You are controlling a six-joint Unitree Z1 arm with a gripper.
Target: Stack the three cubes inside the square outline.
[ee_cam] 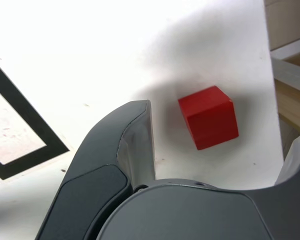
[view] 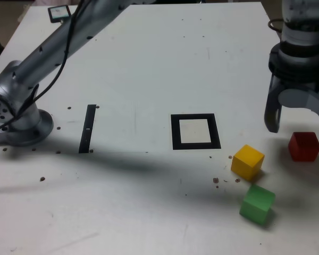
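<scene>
1. Right now gripper [ee_cam: 217, 125] hangs over red cube [view: 304, 146] w/ fingers [ee_cam: 132, 140] spread wide — nothing pinched, cube sits below them on white table [view: 149, 64].
2. Yellow cube [view: 248, 162] & green cube [view: 257, 203] near each other, both toward exterior view's right of square outline [view: 195, 132].
3. Outline's white centre bare — narrow black strip [view: 87, 128] well apart at exterior view's left.

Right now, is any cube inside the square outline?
No. In the exterior view the square outline holds nothing, and the yellow cube, green cube and red cube all sit outside it.
</scene>
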